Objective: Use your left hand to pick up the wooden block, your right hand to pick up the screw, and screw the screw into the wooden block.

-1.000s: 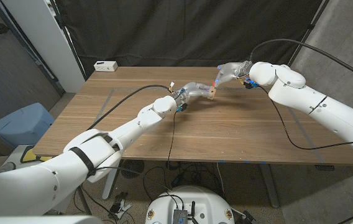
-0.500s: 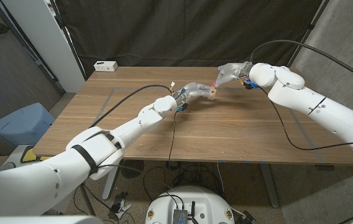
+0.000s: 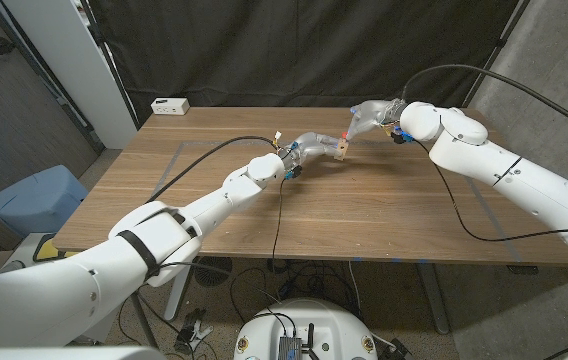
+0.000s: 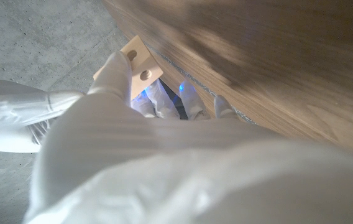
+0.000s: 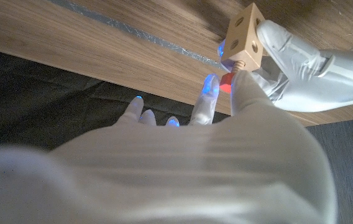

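**Block and screw, mid-air over far counter**

Wooden block (image 3: pixel 340 150): small pale cube with round holes drilled in its faces. Held clear of the counter (image 3: pixel 364 215) in the left robot hand (image 3: pixel 314 147), tilted. The left wrist view shows two holes on one face.

Screw (image 5: pixel 238 66): red-headed, tan threaded shank. Pinched in the right robot hand (image 3: pixel 364 116), tip meeting a face of the block. Depth of entry cannot be told.
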You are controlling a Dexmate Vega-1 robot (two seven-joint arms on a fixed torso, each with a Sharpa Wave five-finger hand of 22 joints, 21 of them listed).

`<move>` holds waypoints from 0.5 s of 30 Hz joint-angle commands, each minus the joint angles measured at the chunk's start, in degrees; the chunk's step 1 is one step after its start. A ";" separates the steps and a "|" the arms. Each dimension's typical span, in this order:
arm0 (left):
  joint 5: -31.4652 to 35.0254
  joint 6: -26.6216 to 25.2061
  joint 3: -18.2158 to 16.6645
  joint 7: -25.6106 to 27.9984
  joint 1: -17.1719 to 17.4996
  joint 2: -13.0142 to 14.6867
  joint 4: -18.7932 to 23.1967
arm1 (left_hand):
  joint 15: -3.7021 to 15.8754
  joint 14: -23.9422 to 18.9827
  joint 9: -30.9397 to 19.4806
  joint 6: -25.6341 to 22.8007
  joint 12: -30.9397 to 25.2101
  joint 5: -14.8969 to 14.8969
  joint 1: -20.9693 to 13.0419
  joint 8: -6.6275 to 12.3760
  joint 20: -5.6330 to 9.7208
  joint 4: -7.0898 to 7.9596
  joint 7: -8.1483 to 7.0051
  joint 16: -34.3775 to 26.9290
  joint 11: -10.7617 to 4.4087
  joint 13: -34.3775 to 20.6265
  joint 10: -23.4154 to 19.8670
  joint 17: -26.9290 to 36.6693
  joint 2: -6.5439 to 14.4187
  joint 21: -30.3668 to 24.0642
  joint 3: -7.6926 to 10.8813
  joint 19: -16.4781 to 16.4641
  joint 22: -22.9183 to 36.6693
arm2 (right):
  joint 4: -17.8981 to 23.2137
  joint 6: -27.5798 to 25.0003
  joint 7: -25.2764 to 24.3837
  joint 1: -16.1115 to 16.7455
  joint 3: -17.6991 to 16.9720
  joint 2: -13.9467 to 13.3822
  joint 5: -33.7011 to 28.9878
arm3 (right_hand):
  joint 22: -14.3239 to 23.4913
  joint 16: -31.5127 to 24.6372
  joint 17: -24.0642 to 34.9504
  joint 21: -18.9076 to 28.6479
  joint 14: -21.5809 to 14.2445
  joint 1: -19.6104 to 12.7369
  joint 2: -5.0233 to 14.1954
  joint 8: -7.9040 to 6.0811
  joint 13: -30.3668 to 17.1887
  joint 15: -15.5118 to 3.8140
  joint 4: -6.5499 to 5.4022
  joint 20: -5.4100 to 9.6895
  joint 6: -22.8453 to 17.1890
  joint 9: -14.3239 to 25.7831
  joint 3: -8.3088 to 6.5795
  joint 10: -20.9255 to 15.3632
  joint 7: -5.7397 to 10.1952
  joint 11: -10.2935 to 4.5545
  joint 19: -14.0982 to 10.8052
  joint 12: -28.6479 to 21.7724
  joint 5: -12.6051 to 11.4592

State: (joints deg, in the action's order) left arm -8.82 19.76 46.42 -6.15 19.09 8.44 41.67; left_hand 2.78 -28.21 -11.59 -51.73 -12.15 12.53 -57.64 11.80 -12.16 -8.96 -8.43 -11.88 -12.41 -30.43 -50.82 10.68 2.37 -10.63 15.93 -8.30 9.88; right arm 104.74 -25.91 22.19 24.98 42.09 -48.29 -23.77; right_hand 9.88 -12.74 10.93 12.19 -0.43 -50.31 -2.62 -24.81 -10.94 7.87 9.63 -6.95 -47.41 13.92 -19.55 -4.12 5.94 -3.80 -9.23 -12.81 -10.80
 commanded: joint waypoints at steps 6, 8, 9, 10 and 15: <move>0.06 -0.05 0.04 0.02 0.24 0.44 1.05 | 1.78 0.30 -0.13 -0.54 -0.26 0.35 0.26 0.29 0.01 0.30 0.01 0.09 0.02 -0.12 -0.18 0.01 1.39 -0.39 0.76 0.46 0.18 | 1.47 -2.03 -0.97 0.57 0.86 0.22 -2.23 | 0.19 -0.40 0.01 0.34 -1.23 -0.77 -0.14 -1.15 -0.14 -0.26 -0.31 0.18 -1.64 0.57 -0.33 -1.80 -0.21 0.20 -1.33 -0.27 0.20; 0.06 -0.21 0.01 0.05 0.36 0.57 1.43 | 1.85 0.28 -0.13 -0.51 -0.28 0.35 0.23 0.27 0.01 0.27 -0.09 0.08 0.01 -0.12 -0.21 0.00 1.39 -0.39 0.77 0.47 0.18 | 1.60 -2.10 -1.19 0.68 0.85 0.26 -2.42 | 0.20 -0.40 0.02 0.32 -1.39 -0.63 -0.34 -1.34 -0.14 -0.33 -0.37 0.21 -1.88 0.68 -0.23 -1.87 -0.46 0.22 -1.42 -0.20 0.22; 0.09 -0.29 0.00 0.09 0.42 0.64 1.62 | 1.95 0.28 -0.13 -0.49 -0.30 0.36 0.24 0.27 0.01 0.27 -0.06 0.09 0.03 -0.11 -0.27 -0.01 1.37 -0.39 0.77 0.47 0.18 | 1.70 -2.21 -1.34 0.75 0.87 0.29 -2.60 | 0.20 -0.39 0.03 0.34 -1.43 -0.58 -0.41 -1.44 -0.14 -0.35 -0.39 0.17 -2.03 0.71 -0.19 -1.93 -0.42 0.23 -1.51 -0.19 0.23; 0.10 -0.31 0.01 0.08 0.46 0.69 1.73 | 1.95 0.28 -0.13 -0.50 -0.30 0.35 0.25 0.27 0.01 0.27 -0.06 0.10 0.03 -0.11 -0.27 -0.01 1.35 -0.39 0.76 0.47 0.18 | 1.76 -2.26 -1.39 0.78 0.90 0.31 -2.74 | 0.20 -0.42 0.03 0.33 -1.56 -0.53 -0.50 -1.52 -0.14 -0.31 -0.40 0.14 -2.13 0.76 -0.15 -2.06 -0.47 0.28 -1.55 -0.20 0.24; 0.10 -0.63 -0.03 0.17 0.76 0.88 2.41 | 1.91 0.25 -0.13 -0.51 -0.33 0.34 0.32 0.28 0.02 0.30 -0.03 0.08 0.03 -0.10 -0.35 -0.01 1.31 -0.39 0.73 0.47 0.18 | 2.14 -2.97 -1.21 0.78 1.25 0.34 -3.69 | 0.21 -0.53 0.10 0.27 -2.15 -0.14 -0.72 -2.04 -0.15 -0.46 -0.63 0.20 -2.79 1.02 0.02 -2.76 -0.50 0.26 -1.72 -0.23 0.25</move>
State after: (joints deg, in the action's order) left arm -8.85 19.99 46.46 -6.21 19.27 8.85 42.67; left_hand 2.78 -28.21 -11.61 -51.71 -12.14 12.53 -57.73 11.68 -12.16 -8.96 -8.45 -11.88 -12.41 -30.39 -50.82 10.68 2.46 -10.63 15.93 -8.30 9.88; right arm 105.93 -27.69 21.20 25.53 42.76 -48.07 -25.72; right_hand 10.02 -12.96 10.93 12.19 -2.17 -50.54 -2.85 -26.42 -10.94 7.37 9.30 -6.75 -49.56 14.73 -19.51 -6.26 5.62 -3.48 -10.67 -12.81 -10.58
